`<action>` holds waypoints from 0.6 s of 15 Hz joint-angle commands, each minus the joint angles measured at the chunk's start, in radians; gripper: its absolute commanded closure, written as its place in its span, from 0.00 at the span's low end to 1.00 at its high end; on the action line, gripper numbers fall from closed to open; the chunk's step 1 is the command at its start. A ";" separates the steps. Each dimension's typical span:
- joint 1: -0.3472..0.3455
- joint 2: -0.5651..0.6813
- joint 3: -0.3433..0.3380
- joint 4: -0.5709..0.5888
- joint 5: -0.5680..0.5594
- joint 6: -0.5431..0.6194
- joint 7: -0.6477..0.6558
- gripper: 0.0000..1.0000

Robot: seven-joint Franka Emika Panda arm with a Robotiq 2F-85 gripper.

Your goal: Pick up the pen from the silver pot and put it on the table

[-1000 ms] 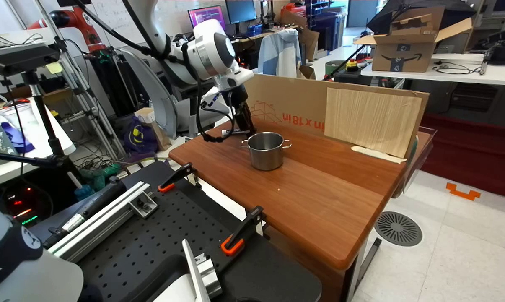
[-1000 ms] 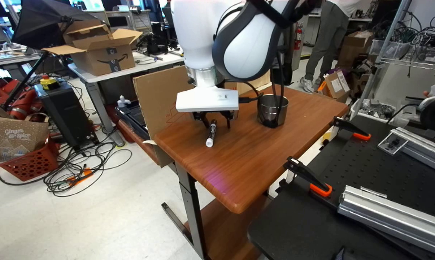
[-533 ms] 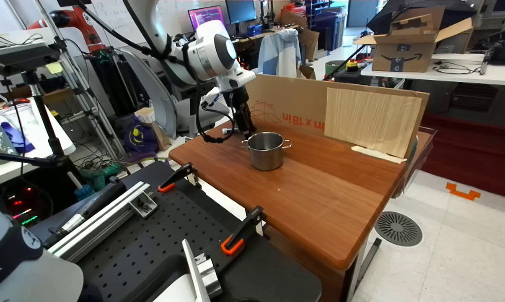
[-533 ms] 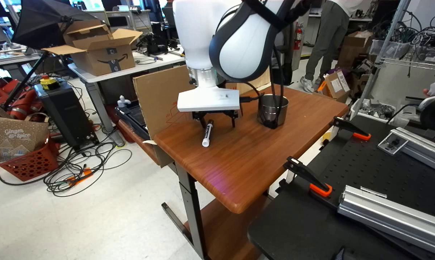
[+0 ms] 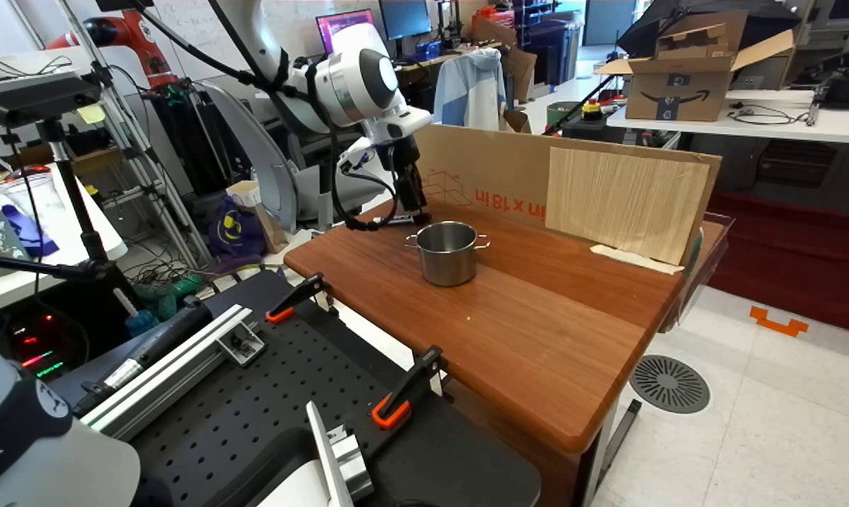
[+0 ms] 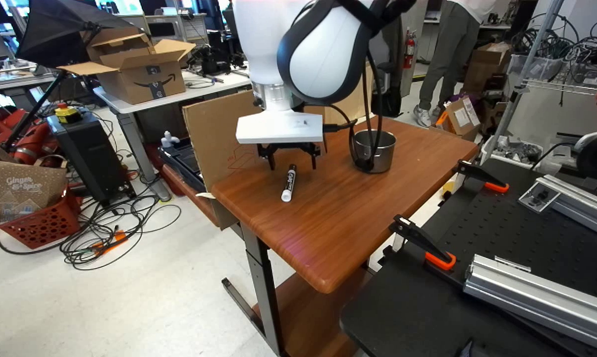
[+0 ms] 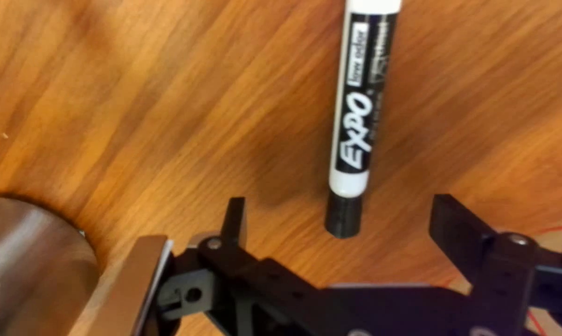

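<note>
The pen (image 7: 355,112) is a white and black marker with a black cap. It lies flat on the reddish-brown table (image 6: 338,218), outside the pot, and also shows in an exterior view (image 6: 289,183). My gripper (image 7: 339,199) is open and empty, a little above the table. In the wrist view the capped end lies between its spread fingertips, touching neither. The gripper also shows in an exterior view (image 6: 293,167). The silver pot (image 5: 447,257) stands upright on the table beside the gripper, partly behind cables in an exterior view (image 6: 386,151), and at the wrist view's lower left (image 7: 33,266).
A cardboard panel (image 5: 487,162) stands along one table edge. Black clamps with orange handles (image 6: 422,240) hold at the edge of a black perforated board (image 5: 255,408). Cables (image 6: 367,109) hang from the arm close to the pot.
My gripper's fingers have spread wider, and the gripper has risen from the pen. The pen has shifted slightly on the table. The pot has not moved.
</note>
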 commanded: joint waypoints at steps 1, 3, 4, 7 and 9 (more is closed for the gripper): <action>0.028 -0.059 -0.009 -0.014 0.058 0.006 -0.067 0.00; 0.033 -0.103 -0.001 -0.028 0.074 0.016 -0.070 0.00; 0.024 -0.122 0.013 -0.039 0.092 0.028 -0.087 0.00; 0.049 -0.111 -0.011 -0.013 0.081 0.003 -0.069 0.00; 0.049 -0.113 -0.011 -0.024 0.083 0.003 -0.070 0.00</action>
